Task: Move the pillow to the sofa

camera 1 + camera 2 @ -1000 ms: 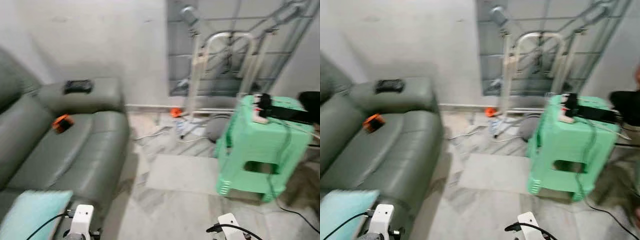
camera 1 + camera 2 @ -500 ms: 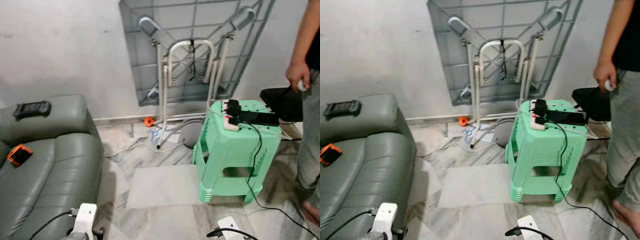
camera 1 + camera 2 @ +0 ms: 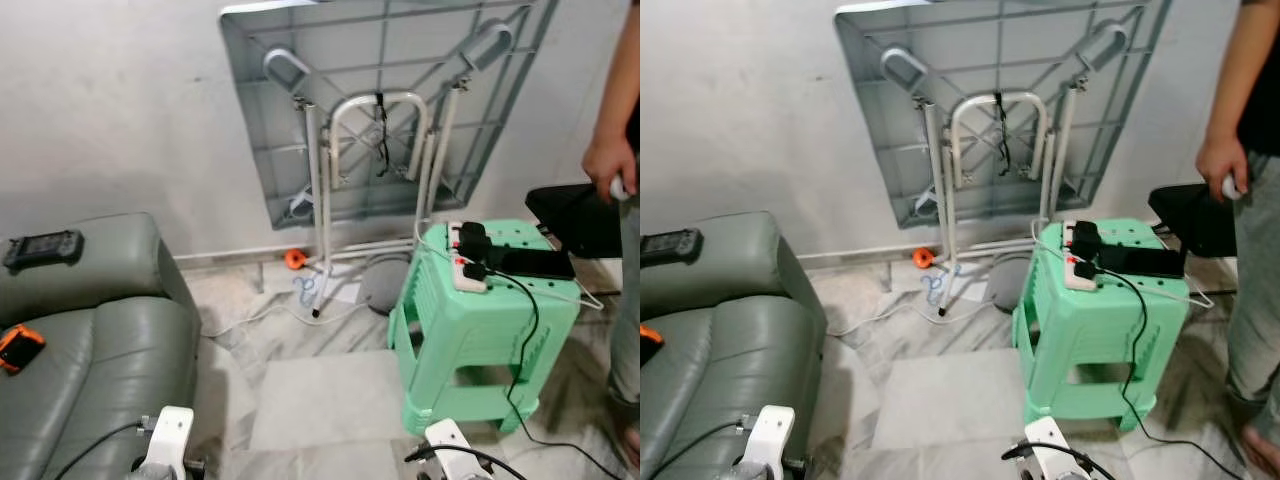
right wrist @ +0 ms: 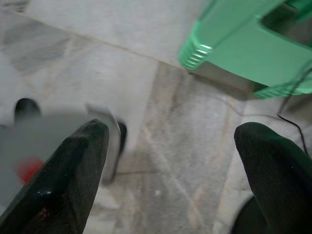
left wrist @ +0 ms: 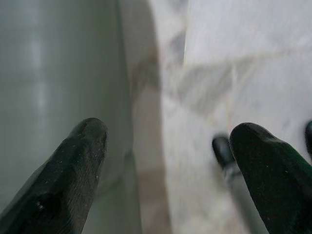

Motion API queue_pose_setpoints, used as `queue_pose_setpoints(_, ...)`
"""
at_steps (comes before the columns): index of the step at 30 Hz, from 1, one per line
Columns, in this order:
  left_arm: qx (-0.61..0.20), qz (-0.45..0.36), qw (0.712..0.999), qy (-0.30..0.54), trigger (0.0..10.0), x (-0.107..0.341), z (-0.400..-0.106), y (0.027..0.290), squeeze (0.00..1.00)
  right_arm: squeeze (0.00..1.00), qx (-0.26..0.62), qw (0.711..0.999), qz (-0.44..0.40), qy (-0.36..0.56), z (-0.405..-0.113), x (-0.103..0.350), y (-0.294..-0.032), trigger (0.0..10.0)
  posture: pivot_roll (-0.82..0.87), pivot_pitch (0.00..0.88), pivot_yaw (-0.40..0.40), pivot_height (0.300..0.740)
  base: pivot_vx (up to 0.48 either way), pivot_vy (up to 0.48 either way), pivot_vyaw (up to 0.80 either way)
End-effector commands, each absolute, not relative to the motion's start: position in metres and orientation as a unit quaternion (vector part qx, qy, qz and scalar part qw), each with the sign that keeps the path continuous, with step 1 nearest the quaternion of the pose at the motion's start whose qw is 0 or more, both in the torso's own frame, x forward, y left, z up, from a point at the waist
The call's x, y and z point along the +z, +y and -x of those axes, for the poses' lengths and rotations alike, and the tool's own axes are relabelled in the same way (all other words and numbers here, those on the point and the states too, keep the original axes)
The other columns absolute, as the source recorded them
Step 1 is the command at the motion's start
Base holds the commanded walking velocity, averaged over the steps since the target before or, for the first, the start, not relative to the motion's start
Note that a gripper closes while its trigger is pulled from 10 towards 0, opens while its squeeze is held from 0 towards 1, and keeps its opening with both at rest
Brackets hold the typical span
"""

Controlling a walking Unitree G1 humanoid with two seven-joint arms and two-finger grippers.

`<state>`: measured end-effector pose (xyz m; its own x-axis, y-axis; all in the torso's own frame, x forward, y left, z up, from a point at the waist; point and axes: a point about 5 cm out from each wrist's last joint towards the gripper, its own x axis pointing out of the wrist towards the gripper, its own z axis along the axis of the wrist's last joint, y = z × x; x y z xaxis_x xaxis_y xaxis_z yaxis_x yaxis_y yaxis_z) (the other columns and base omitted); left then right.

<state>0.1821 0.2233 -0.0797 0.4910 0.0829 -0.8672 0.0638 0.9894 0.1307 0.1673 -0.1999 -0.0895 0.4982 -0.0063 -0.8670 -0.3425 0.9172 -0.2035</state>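
My left gripper (image 5: 168, 161) hangs low at my side, its two black fingers (image 5: 73, 170) spread wide apart with nothing between them. Through the gap I see pale marble floor (image 5: 243, 73), and along one side the grey-green flank of the sofa (image 5: 48, 73), very close to that finger. My right gripper (image 4: 170, 165) hangs low too, its fingers just as far apart and just as bare, over the floor near the foot of the green stool (image 4: 243, 44).

Looking out from my head, the sofa (image 3: 90, 340) fills the lower left, so my left arm is the nearer one to it. A black handset (image 3: 42, 246) rests on its armrest and a small orange device (image 3: 18, 347) lies on the seat cushion. The green stool (image 3: 480, 340) stands to my right, with a power strip (image 3: 465, 262) and a dark tablet (image 3: 535, 262) on top, and a person's hand (image 3: 608, 165) hangs beyond it. A folded table (image 3: 380, 100) leans on the wall ahead.

The pillow is nowhere in what I can see now, so I cannot say which way it lies or how its long axis runs. I judge I must find it before either arm can reach; the sofa, the goal, is on my left.
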Motion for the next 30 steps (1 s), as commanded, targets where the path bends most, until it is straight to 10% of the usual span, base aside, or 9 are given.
queue_pose_setpoints(1, 0.002, -0.073, 0.859, 0.506, 10.0, -0.081, -0.18, 0.222, 0.0, 0.0, 0.098, 0.845, 0.182, 0.493, -0.168, -0.088, -0.204, 10.0, -0.22, 0.0, 0.075, 0.74, 0.435, 0.0, 0.0)
queue_pose_setpoints(17, 0.0, -0.078, 0.858, 0.508, 10.0, -0.081, -0.18, 0.223, 0.0, 0.0, 0.111, 0.843, 0.193, 0.49, -0.173, -0.088, -0.196, 10.0, -0.21, 0.0, 0.076, 0.74, 0.44, 0.0, 0.0)
queue_pose_setpoints(30, 0.054, -0.011, 0.857, 0.512, 10.0, -0.083, -0.178, 0.219, 0.0, 0.0, 0.06, 0.837, 0.168, 0.518, -0.153, -0.091, -0.227, 10.0, -0.17, 0.0, 0.055, 0.74, 0.0, 0.0, 0.0)
